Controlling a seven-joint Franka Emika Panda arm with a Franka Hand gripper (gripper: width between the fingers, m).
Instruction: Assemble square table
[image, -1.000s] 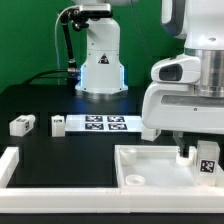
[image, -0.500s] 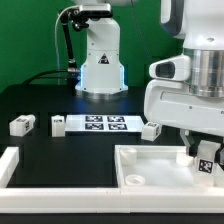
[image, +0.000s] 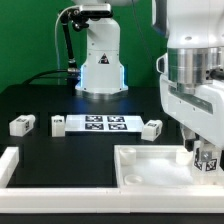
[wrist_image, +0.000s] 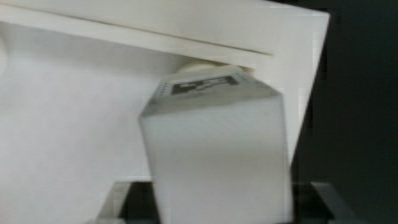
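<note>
The square table slab (image: 150, 163) lies at the front of the exterior view's right, rim up, with a round socket (image: 134, 181) near its front left corner. My gripper (image: 206, 158) is shut on a white tagged leg block (image: 208, 163), held upright over the slab's front right corner. In the wrist view the leg block (wrist_image: 217, 140) fills the middle between my dark fingers (wrist_image: 135, 202), its far end at the slab's rim (wrist_image: 196, 45). Three more leg blocks lie on the black table: two on the left (image: 22, 125) (image: 57, 124) and one by the marker board's right end (image: 151, 128).
The marker board (image: 105, 122) lies flat in the middle. A long white rail with an upturned end (image: 12, 165) runs along the front and left. The robot's base (image: 100, 60) stands at the back.
My wrist has turned, uncovering the leg block beside the marker board. The held leg block stays at the slab's front right corner.
</note>
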